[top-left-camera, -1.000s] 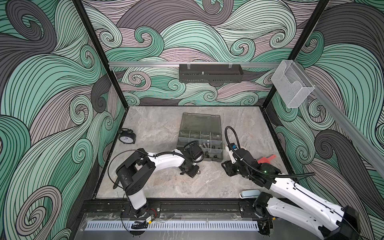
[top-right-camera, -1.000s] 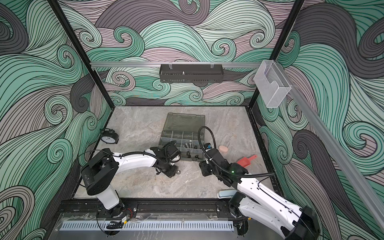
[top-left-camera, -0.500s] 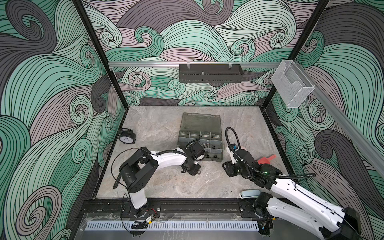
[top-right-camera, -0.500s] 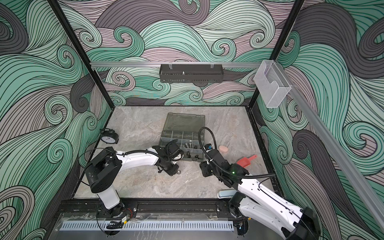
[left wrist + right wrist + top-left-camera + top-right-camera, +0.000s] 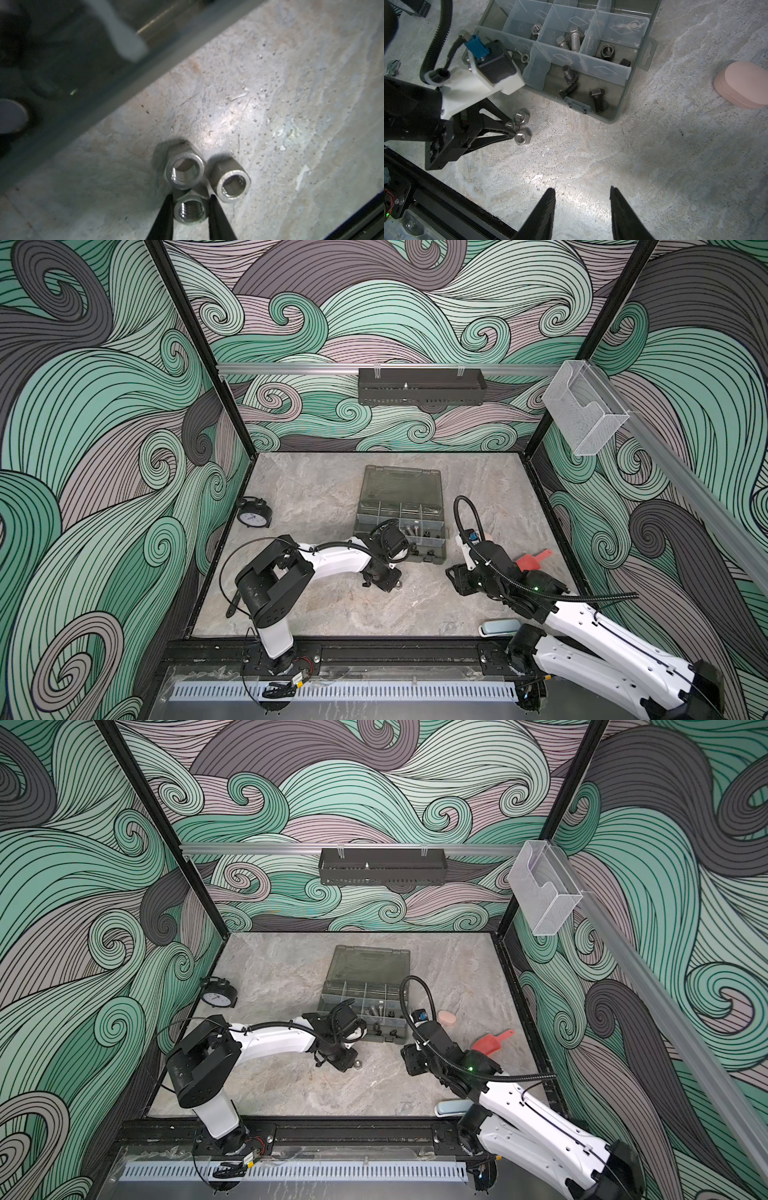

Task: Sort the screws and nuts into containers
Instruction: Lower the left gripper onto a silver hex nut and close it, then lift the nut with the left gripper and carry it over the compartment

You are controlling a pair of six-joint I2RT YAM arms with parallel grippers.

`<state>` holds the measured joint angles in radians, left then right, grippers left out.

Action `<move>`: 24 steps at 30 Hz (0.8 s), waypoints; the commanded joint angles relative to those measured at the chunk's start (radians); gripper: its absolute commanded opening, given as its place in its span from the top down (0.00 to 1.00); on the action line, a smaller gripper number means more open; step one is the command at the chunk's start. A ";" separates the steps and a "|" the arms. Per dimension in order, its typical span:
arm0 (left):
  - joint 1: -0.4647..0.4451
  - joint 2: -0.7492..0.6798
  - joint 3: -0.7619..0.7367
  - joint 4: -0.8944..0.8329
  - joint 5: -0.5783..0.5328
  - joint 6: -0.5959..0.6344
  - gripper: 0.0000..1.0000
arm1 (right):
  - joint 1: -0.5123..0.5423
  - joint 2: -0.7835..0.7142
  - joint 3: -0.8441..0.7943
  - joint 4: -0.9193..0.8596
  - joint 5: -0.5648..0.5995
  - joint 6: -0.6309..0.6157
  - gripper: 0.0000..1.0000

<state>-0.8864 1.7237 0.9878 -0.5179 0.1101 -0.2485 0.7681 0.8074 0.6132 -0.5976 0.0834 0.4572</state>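
Walls printed with green, grey and mauve swirls enclosed a grey, marbled, stone-look worktop. Near its middle lay a smoky grey-green plastic organizer case. Its lid was folded flat toward the back wall and its compartments were split by translucent dividers.

In the right wrist view, shiny silver hex-head screws lay in one compartment. Black nuts lay in the one beside it, and black hex-head screws in the one along the latch edge.

Just outside that edge the left gripper sat low over the worktop. Its two black fingers were closed against opposite sides of a small shiny silver hex nut, which rested on the worktop. Two more silver nuts lay just beside it.

The right gripper hung over bare worktop near the case, its jaws apart with nothing between them. A pink oval pad lay on the worktop beside the case.
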 commanded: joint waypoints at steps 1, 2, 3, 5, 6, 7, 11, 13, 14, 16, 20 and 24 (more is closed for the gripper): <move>-0.009 -0.075 -0.033 -0.013 0.017 -0.048 0.78 | -0.004 -0.013 -0.011 -0.022 0.022 0.014 0.55; -0.008 -0.107 -0.036 -0.011 0.015 -0.063 0.78 | -0.004 -0.014 -0.013 -0.022 0.023 0.013 0.55; -0.007 -0.134 -0.038 -0.011 0.007 -0.076 0.78 | -0.004 -0.016 -0.016 -0.021 0.024 0.015 0.55; -0.003 -0.195 -0.028 -0.017 -0.023 -0.090 0.78 | -0.004 -0.015 -0.018 -0.021 0.024 0.018 0.55; 0.002 -0.213 -0.018 -0.025 -0.042 -0.092 0.77 | -0.004 -0.014 -0.019 -0.021 0.024 0.018 0.55; 0.013 -0.231 -0.003 -0.034 -0.061 -0.091 0.77 | -0.004 -0.012 -0.020 -0.019 0.023 0.018 0.55; 0.075 -0.229 0.062 -0.041 -0.075 -0.044 0.77 | -0.004 -0.002 -0.014 -0.017 0.017 0.018 0.55; 0.117 -0.193 0.108 -0.059 -0.078 -0.027 0.76 | -0.004 -0.003 -0.012 -0.017 0.013 0.017 0.55; 0.138 -0.164 0.133 -0.072 -0.077 -0.025 0.76 | -0.004 -0.005 -0.010 -0.019 0.013 0.018 0.55; 0.176 -0.106 0.202 -0.103 -0.073 -0.023 0.76 | -0.004 -0.010 -0.010 -0.023 0.015 0.020 0.55; 0.224 -0.001 0.320 -0.123 -0.053 -0.009 0.76 | -0.004 -0.022 -0.013 -0.029 0.022 0.023 0.55; 0.246 0.076 0.404 -0.138 -0.035 0.003 0.75 | -0.004 -0.024 -0.004 -0.044 0.022 0.017 0.55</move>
<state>-0.6487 1.7679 1.3315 -0.6018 0.0586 -0.2703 0.7681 0.7921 0.6086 -0.6136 0.0902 0.4725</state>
